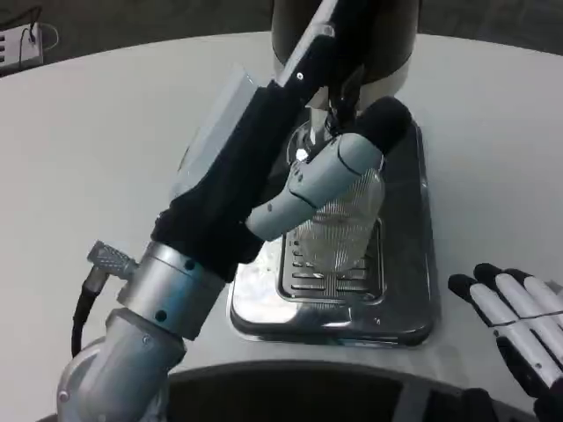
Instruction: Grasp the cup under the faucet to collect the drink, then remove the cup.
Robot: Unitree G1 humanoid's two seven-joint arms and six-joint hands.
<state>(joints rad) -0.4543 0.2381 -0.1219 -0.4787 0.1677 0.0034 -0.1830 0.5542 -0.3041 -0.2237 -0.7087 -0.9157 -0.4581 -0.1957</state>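
A clear ribbed cup (345,230) stands on the grille of the steel drip tray (406,272), below the faucet (337,112) of the dark drink dispenser (369,40). My left arm reaches in from the lower left, and my left hand (339,167) is open in front of the upper part of the cup, hiding the rim. Any liquid in the cup cannot be made out. My right hand (515,323) is held above the table at the lower right with its fingers stretched out and apart, holding nothing.
The dispenser stands at the far edge of the round white table (106,149). A white power strip (19,44) lies beyond the table at the top left. My left forearm (220,185) crosses the tray's left side.
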